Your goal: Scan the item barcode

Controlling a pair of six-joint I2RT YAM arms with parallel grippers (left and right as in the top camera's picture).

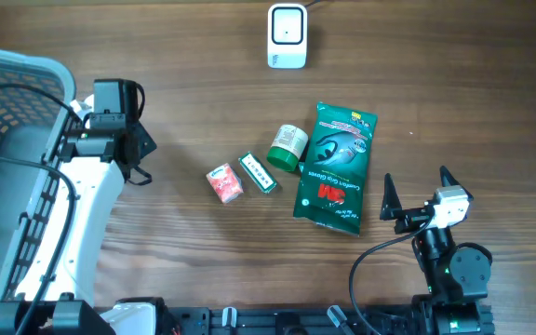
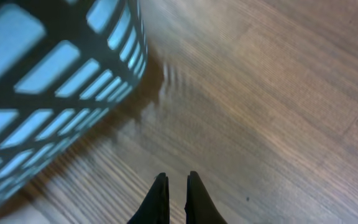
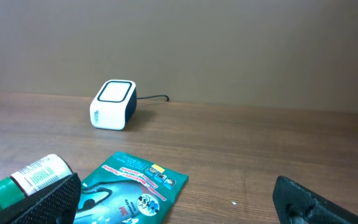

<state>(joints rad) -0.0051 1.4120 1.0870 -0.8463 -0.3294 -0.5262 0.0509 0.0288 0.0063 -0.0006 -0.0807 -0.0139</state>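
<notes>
My left fingers (image 2: 166,186), shut on nothing, hang beside the slatted laundry basket (image 1: 7,112) at the surface's (image 1: 473,84) left edge. My right fingers (image 1: 416,186) gape wide, unladen, near the green 3M "Comfort Grip Gloves" packet (image 1: 336,167), which lies mid-surface beside a green bottle (image 1: 287,147), below the white barcode scanner (image 1: 287,35).

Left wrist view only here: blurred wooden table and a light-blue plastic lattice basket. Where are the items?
Observer: Mid-table, right of your arm: a flat green glove packet, a small green-and-white bottle, a small green-and-white box, a small red packet.
Operator: Scanner?
Observer: The white cube-shaped scanner stands at the far edge, beyond the bottle.
Operator: Right arm?
Observer: The right gripper sits near the glove packet, jaws open, empty.
</notes>
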